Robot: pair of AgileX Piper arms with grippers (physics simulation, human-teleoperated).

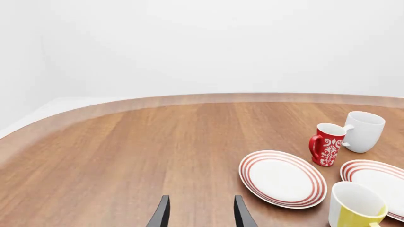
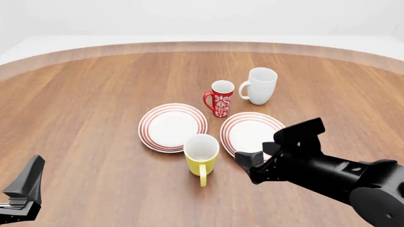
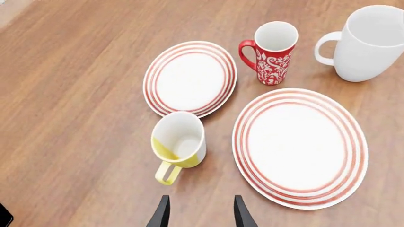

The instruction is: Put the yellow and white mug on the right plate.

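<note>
Left claw: parked low at the near left of the bench, well apart from all crockery; its fingers are seen spread with nothing between them.
Bench: wide bare wood to the left and front; the curved far edge lies well beyond the mugs.
Left plate: bare, just behind the mug, its near rim close to or touching it.
Mug: upright on the bench between the two plates, at their near edges, handle pointing toward the arms; not yet gripped.
Red mug: just behind the gap between the plates, close to the right plate's far rim.
Right plate: bare, just right of the mug; the goal.
White mug: behind the right plate, beside the red mug.
Right claw: near the mug's right side, over the right plate's near rim; fingers open, holding nothing.
Step in hand: approach and grasp, judged barely begun.
Method advised: the claw is to be lined up on the mug's body or rim, clear of the handle, and closed squarely.
Clearance: the lift is to be high enough to clear the plate's rim; the carry is short and rightward, kept short of the red mug.
</note>
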